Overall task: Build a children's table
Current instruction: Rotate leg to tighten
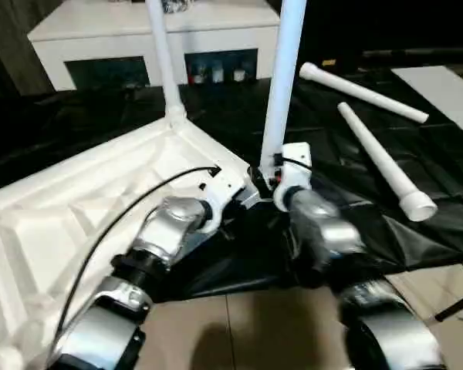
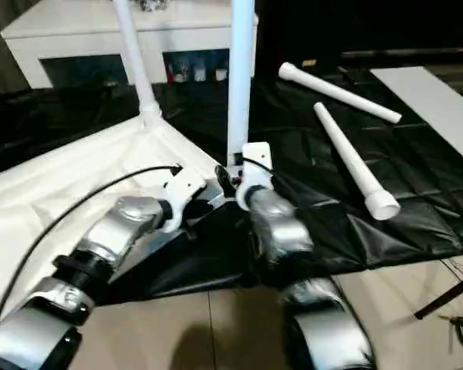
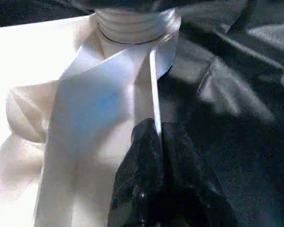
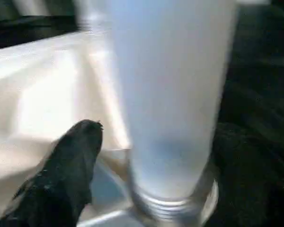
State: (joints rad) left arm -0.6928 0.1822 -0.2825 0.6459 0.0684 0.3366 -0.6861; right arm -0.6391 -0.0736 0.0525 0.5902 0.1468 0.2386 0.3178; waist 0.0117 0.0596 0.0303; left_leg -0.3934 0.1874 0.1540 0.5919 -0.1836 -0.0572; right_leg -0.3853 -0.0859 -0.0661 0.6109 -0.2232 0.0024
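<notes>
The children's table top (image 1: 77,208) lies upside down on a black sheet, ribbed underside up. Two white legs stand upright in its corner sockets, one at the far corner (image 1: 163,62) and one at the near right corner (image 1: 282,85). My right gripper (image 4: 165,137) is open around the base of the near leg, one finger (image 4: 71,161) on each side and clear of the tube. My left gripper (image 3: 156,135) is shut on a thin white rim of the table top just beside that corner socket (image 3: 132,23). Two loose legs (image 1: 363,92) (image 1: 382,166) lie on the sheet to the right.
The black sheet (image 1: 347,208) covers a raised work table under the table top; bare tiles (image 1: 239,331) show at the near edge. A white cabinet (image 1: 154,38) with glass doors stands behind. A white board (image 1: 447,89) lies at the far right.
</notes>
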